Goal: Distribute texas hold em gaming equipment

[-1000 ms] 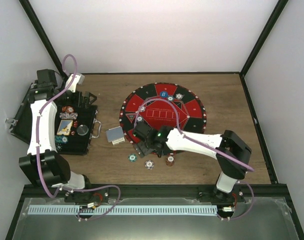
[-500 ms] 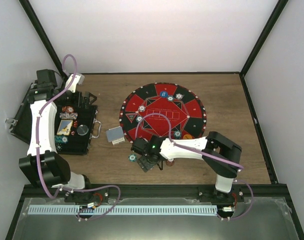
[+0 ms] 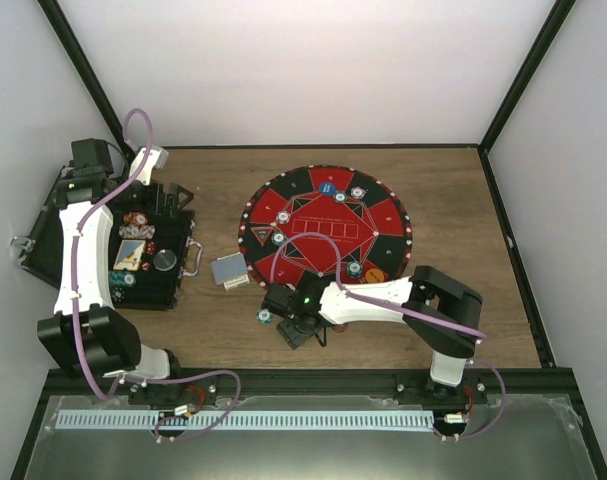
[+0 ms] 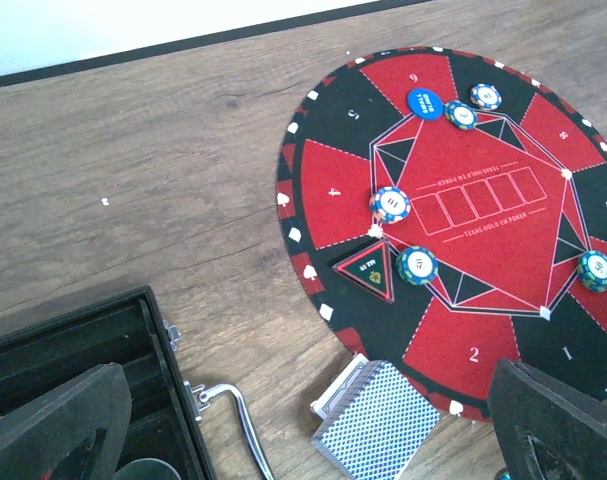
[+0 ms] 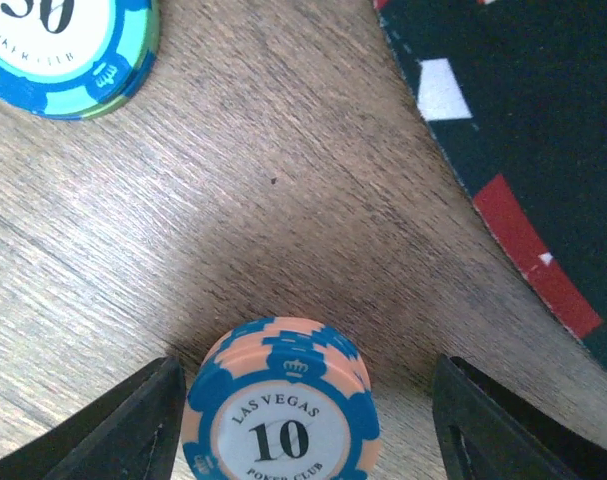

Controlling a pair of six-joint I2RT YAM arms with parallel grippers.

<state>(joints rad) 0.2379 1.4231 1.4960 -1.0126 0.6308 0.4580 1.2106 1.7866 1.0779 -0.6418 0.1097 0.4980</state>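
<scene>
Entry, right gripper (image 3: 301,326): a second ago it was over the near rim of the mat (image 3: 328,232); it is now sitting low over the wooden surface (image 3: 463,300) in front of that rim. Its jaws are narrowing but standing apart, one finger on each side of the orange chip stack (image 5: 280,410) marked 10. The left finger is sitting just beside the stack, possibly touching; the close view is too tight to say. The pickup is judged to be only starting; the stack is resting on the surface, off the mat.
Blue chip (image 5: 68,40): lying near, also off the mat.
Right arm (image 3: 383,295): stretching low and leftward from its base, elbow folding at the right.
Left gripper (image 4: 303,430): hanging spread wide above the case (image 4: 73,340) and card deck (image 4: 375,428); gripping nothing.
</scene>
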